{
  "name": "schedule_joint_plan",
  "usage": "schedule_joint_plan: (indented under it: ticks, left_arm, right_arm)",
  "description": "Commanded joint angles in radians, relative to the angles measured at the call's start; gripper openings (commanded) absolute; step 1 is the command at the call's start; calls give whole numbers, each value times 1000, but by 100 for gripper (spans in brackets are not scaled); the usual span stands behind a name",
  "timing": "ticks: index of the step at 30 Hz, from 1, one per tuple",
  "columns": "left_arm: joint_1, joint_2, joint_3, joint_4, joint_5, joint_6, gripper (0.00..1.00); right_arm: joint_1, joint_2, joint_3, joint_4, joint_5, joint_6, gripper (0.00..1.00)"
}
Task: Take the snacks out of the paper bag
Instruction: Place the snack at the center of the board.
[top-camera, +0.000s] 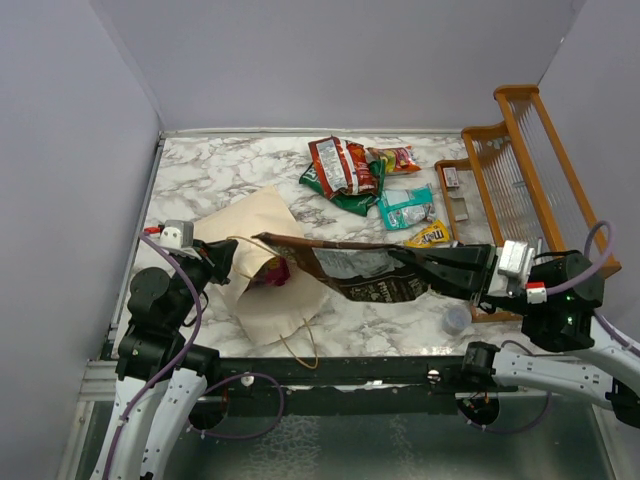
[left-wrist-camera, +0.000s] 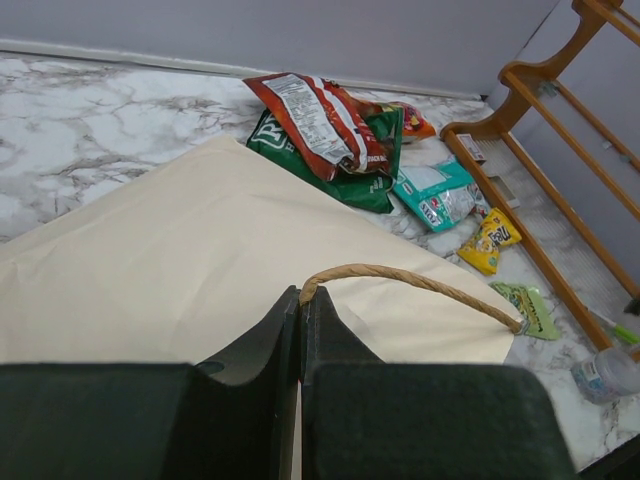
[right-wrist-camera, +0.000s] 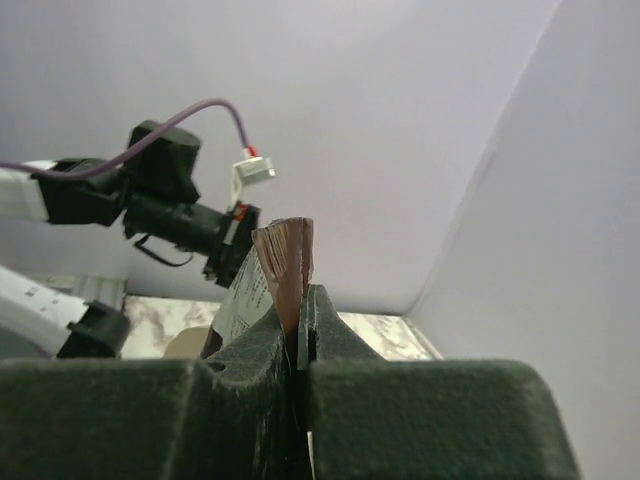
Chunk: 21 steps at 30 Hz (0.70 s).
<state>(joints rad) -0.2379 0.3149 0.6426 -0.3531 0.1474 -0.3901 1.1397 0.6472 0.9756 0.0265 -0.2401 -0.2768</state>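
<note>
The cream paper bag (top-camera: 250, 235) lies on its side at the left, mouth towards the middle. My left gripper (top-camera: 222, 258) is shut on its tan loop handle (left-wrist-camera: 400, 278). My right gripper (top-camera: 400, 258) is shut on a brown chip bag (top-camera: 345, 265), held lifted just outside the bag's mouth; its crimped edge (right-wrist-camera: 285, 270) shows between the jaws in the right wrist view. A purple and red packet (top-camera: 275, 272) sits in the mouth. A red chip bag (top-camera: 340, 165), green bag (top-camera: 350, 198), teal packet (top-camera: 405, 208) and yellow M&M's (top-camera: 430, 235) lie at the back.
A wooden rack (top-camera: 520, 170) stands at the right edge. A small clear plastic jar lies near the front right. A small green candy pack (left-wrist-camera: 527, 308) lies by the rack. A second loop handle (top-camera: 300, 345) trails towards the table's front edge.
</note>
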Motion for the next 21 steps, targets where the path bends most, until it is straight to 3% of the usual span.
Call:
schedule_joint_plan:
  ticks: [1, 7, 11, 14, 21]
  left_arm:
    - [0, -12, -3, 8, -26, -4, 0]
    - [0, -10, -3, 7, -29, -3, 0]
    - [0, -4, -1, 6, -28, -4, 0]
    - [0, 1, -1, 7, -26, -4, 0]
    - [0, 4, -1, 5, -30, -3, 0]
  right_arm:
    - [4, -28, 21, 15, 259, -1, 1]
    - [4, 35, -35, 172, 814, 26, 1]
    - [3, 163, -79, 325, 1041, -81, 1]
    - [-21, 310, -95, 481, 1064, -203, 1]
    - [-278, 637, 50, 465, 878, -164, 1]
